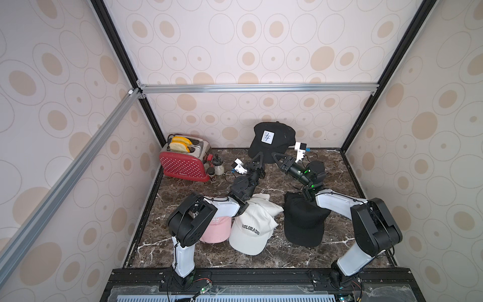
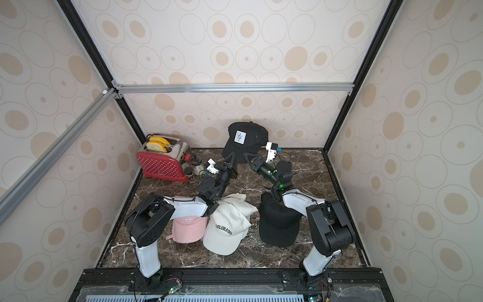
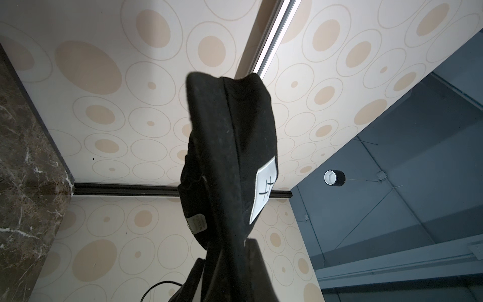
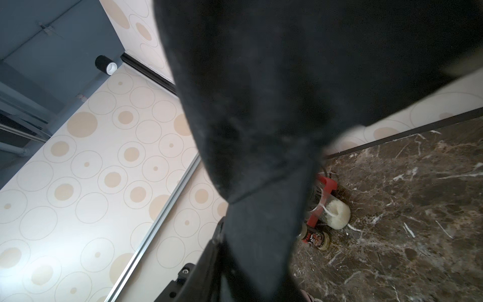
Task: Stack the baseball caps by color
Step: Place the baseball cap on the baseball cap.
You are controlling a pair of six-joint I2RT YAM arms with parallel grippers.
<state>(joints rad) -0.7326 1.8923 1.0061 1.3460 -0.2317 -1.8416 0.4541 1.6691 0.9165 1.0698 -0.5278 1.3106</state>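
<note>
Gripping black cap (image 1: 283, 136), left claw (image 1: 258, 156) hangs near toaster (image 1: 183, 167) holding two slices (image 1: 179, 145).

Only proper word we can read is COLORADO, in black block capitals across the front of the off-white cap (image 1: 247, 239), and it shows in both top views. The pink cap (image 2: 187, 231) has a white interlocked LA logo. On the black cap (image 1: 281, 136) there's a white patch (image 1: 268, 136) with a black crossed-stroke mark, kinda like a 4. The tag (image 3: 197, 225) inside that cap, the small bottle (image 4: 315, 239) label and the lettering on the red toaster (image 1: 183, 167) are all too small for us to read.
</note>
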